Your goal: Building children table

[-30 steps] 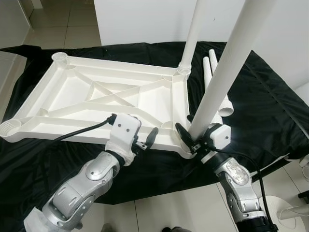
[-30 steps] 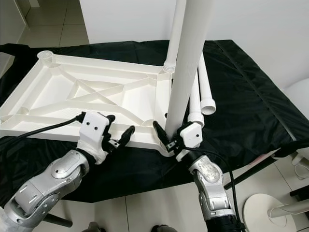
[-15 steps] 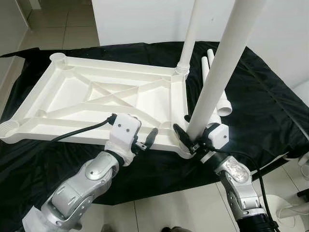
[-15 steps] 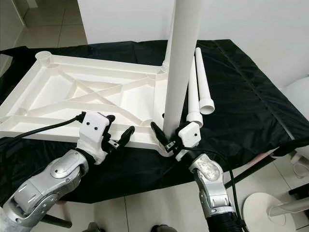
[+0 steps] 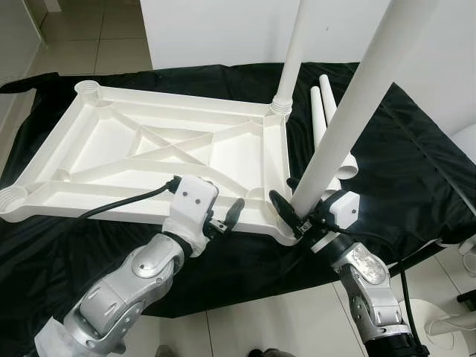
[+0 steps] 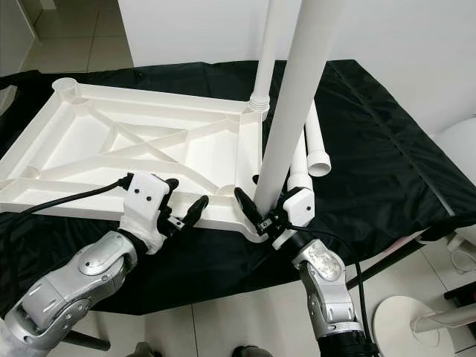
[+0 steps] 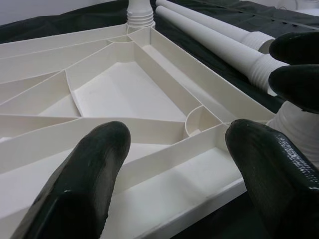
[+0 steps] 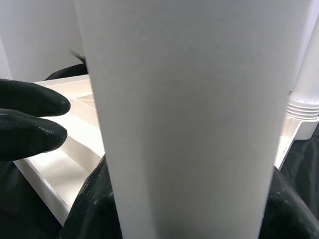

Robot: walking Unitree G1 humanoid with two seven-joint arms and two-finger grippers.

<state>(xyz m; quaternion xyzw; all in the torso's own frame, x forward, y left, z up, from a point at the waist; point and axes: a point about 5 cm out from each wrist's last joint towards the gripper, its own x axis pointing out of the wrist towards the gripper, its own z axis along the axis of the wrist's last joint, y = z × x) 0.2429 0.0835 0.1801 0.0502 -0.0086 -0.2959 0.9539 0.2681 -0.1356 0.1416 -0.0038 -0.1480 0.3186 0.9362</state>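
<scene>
Left eye view shows a white plastic tabletop lying upside down on a table draped in black cloth, its ribbed underside facing up. One white leg stands upright in the far right corner socket. The right hand grips a second leg near its base at the near right corner socket, and this leg leans to the right. The left hand hovers at the tabletop's near edge with fingers spread open, holding nothing. Two loose legs lie on the cloth just beside the tabletop. No writing or labels can be read.
</scene>
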